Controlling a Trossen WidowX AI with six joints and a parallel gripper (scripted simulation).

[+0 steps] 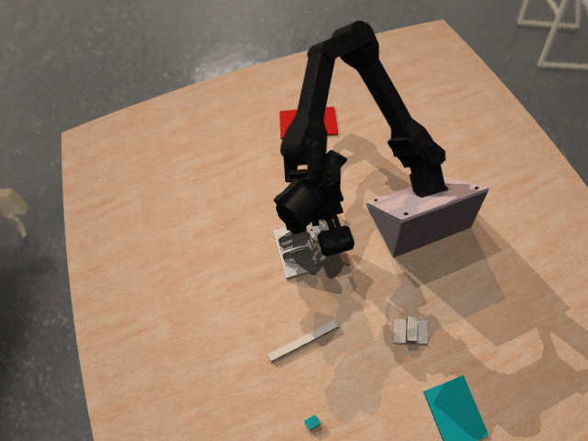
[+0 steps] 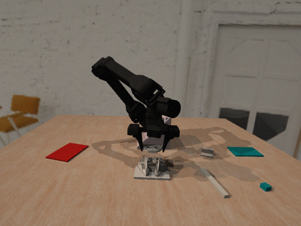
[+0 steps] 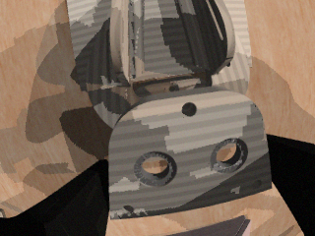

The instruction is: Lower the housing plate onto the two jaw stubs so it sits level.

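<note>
The gripper (image 2: 153, 150) (image 3: 189, 157) is shut on the grey housing plate (image 2: 153, 148) (image 3: 192, 133), one finger at each side edge. The plate has two large ringed holes and small holes. In the exterior view it hangs above the jaw assembly with a visible gap, looking roughly level. The ribbed grey base (image 1: 290, 273) (image 2: 139, 176) (image 3: 241, 29) lies on the table and carries two upright jaws, the left jaw (image 2: 145, 167) (image 3: 118, 44) and the right jaw (image 2: 158, 167) (image 3: 219, 29). In the wrist view the plate's rounded edge overlaps the base's near end. The stubs are not clearly visible.
A pinkish-grey pedestal (image 1: 436, 218) stands under the arm. A pale bar (image 1: 303, 340) (image 2: 215, 183), a ribbed block (image 1: 412, 331) (image 2: 207, 152), a teal cube (image 1: 311, 422) (image 2: 265, 186), a teal mat (image 1: 460, 408) (image 2: 244, 151) and a red mat (image 1: 331, 120) (image 2: 67, 151) lie around.
</note>
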